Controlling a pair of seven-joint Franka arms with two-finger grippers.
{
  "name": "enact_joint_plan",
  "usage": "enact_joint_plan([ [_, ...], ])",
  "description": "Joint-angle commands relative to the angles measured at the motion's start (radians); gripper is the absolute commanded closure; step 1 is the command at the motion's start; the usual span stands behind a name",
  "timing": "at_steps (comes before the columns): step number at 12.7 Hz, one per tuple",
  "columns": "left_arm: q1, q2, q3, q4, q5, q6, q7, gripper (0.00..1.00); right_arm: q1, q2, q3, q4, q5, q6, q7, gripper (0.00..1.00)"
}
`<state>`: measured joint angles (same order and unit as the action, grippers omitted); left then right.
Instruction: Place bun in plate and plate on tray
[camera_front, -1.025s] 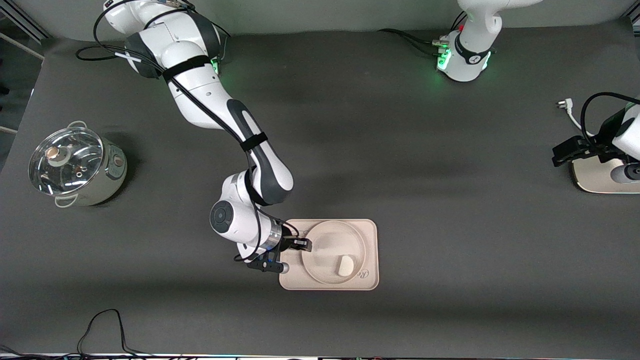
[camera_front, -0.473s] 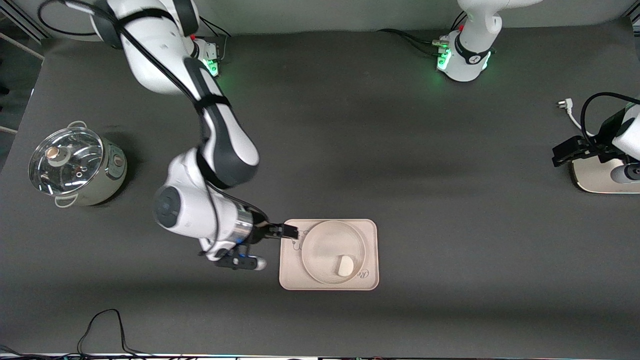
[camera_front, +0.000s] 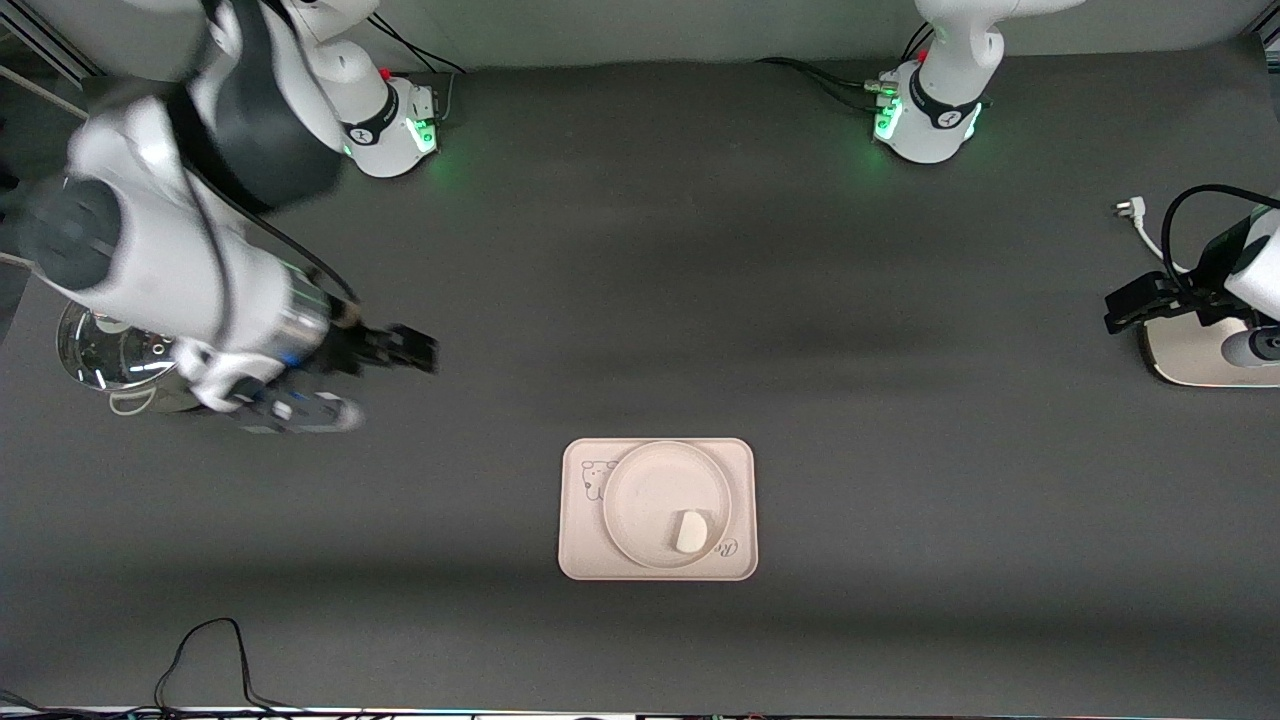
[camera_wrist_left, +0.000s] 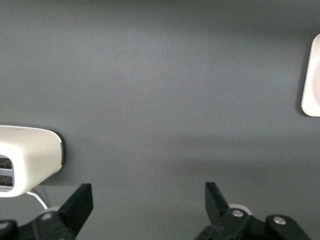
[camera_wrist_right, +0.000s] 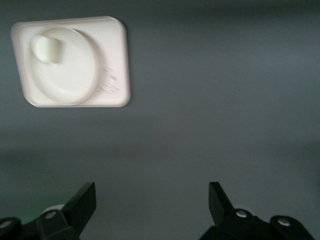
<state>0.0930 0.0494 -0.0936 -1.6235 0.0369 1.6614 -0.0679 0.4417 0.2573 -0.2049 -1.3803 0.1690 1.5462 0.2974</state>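
- The bun (camera_front: 690, 531) lies in the plate (camera_front: 640, 490), which sits on the tray (camera_front: 580, 545) mid-bench.
- The right tool (camera_front: 415, 350), fingers spread and empty, hangs over bare bench beside a lidded pot (camera_front: 95, 355).
- The left tool (camera_wrist_left: 147, 210), spread, waits over a white appliance (camera_wrist_left: 25, 160).

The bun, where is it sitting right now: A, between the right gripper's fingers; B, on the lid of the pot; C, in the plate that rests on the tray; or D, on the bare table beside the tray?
C: the bun lies in the plate, which rests on the tray, while the right gripper is open, holds nothing, and is over bare table near the pot.
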Motion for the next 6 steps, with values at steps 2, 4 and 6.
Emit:
enact_joint_plan([
  [2,-0.004,0.001,0.003,0.017,0.001,-0.015,0.016,0.00,-0.193,-0.187,0.116,-0.111,-0.131,-0.103,-0.105,0.00],
  [4,-0.006,0.001,0.003,0.017,0.001,-0.017,0.016,0.00,-0.254,-0.225,0.114,-0.143,-0.157,-0.103,-0.182,0.00],
  [6,-0.006,0.001,0.003,0.017,0.001,-0.020,0.016,0.00,-0.259,-0.225,0.055,-0.144,-0.161,-0.089,-0.219,0.00],
])
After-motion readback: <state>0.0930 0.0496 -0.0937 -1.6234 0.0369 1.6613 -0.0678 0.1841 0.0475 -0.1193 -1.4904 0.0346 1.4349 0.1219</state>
